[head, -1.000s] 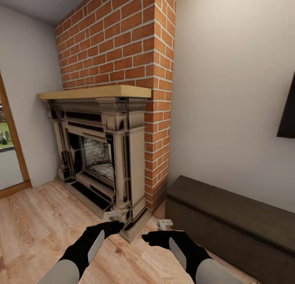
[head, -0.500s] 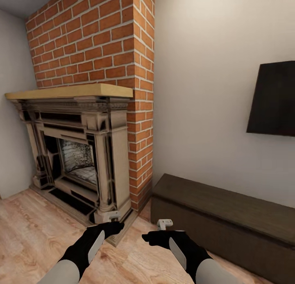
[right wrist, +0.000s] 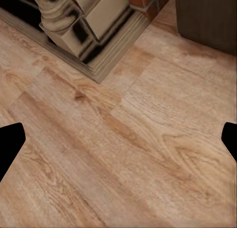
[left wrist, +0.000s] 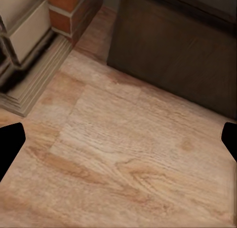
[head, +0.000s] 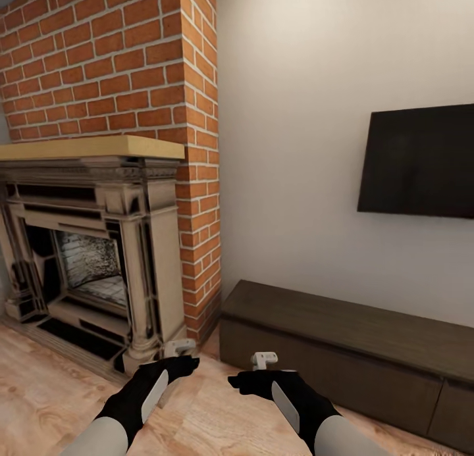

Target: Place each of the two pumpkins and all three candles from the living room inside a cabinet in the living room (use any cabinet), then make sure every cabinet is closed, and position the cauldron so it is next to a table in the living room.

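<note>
The cabinet (head: 368, 351) and wall screen (head: 421, 160) run off frame.

I am looking at a home living room. A red brick chimney breast (head: 125, 61) rises at the left, with an ornate cream fireplace surround (head: 99, 258) under a pale wood mantel shelf (head: 92, 147). Beside it, a long, low dark-brown cabinet (head: 342, 351) stands against a plain off-white wall (head: 296, 81), and a flat black television (head: 421, 160) hangs above it. The floor (left wrist: 128, 154) is light wood plank, which my wrist cameras show close up.
</note>
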